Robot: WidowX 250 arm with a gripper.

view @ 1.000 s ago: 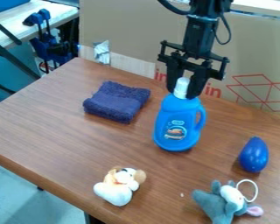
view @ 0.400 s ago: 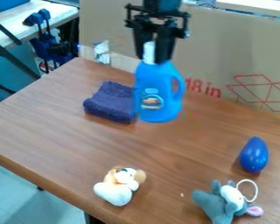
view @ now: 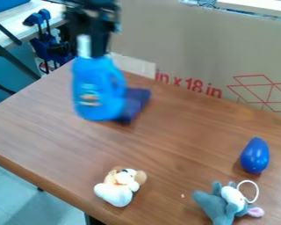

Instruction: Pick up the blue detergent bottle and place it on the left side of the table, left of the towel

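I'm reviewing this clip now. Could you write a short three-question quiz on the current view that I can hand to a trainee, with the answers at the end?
1. True or false: the gripper holds the blue bottle at its white cap.

2. Which of these is nearest to the blue egg-shaped thing on the table?
A) the dog toy
B) the gray toy with the white loop
C) the blue bottle

3. Fill in the missing word: in the camera view, the bottle partly hides a dark blue ____ on the table.

Key: 1. true; 2. B; 3. cloth
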